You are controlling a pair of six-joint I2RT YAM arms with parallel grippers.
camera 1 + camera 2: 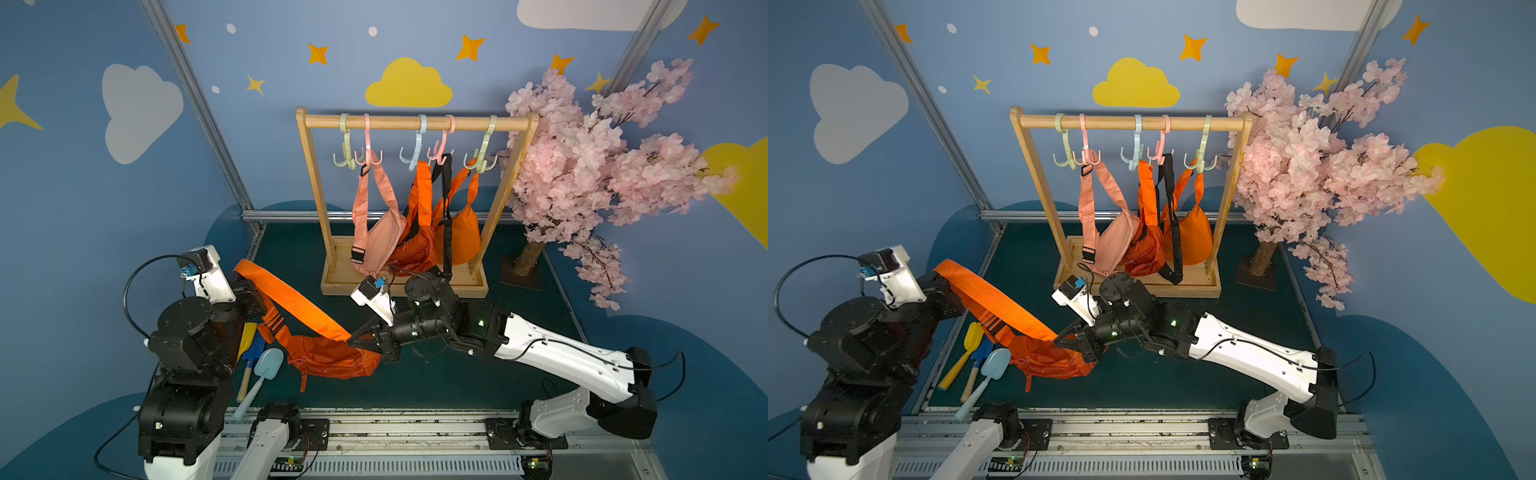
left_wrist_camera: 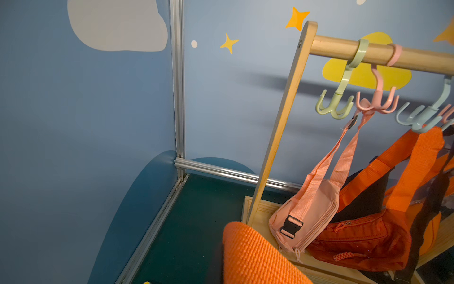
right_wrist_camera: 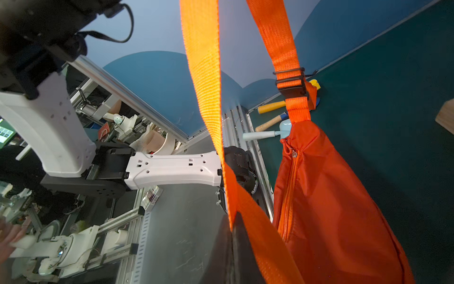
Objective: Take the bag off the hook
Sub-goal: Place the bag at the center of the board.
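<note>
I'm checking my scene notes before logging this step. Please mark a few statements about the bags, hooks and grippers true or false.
1. The bright orange nylon waist bag between the arms is off the wooden rack. True.
2. The leftmost pale green plastic hook carries a bag. False: it is empty.
3. The salmon-pink fabric waist bag hangs from a pink plastic hook. True.
4. The right gripper is open. False: it is shut on the orange bag's strap.
</note>
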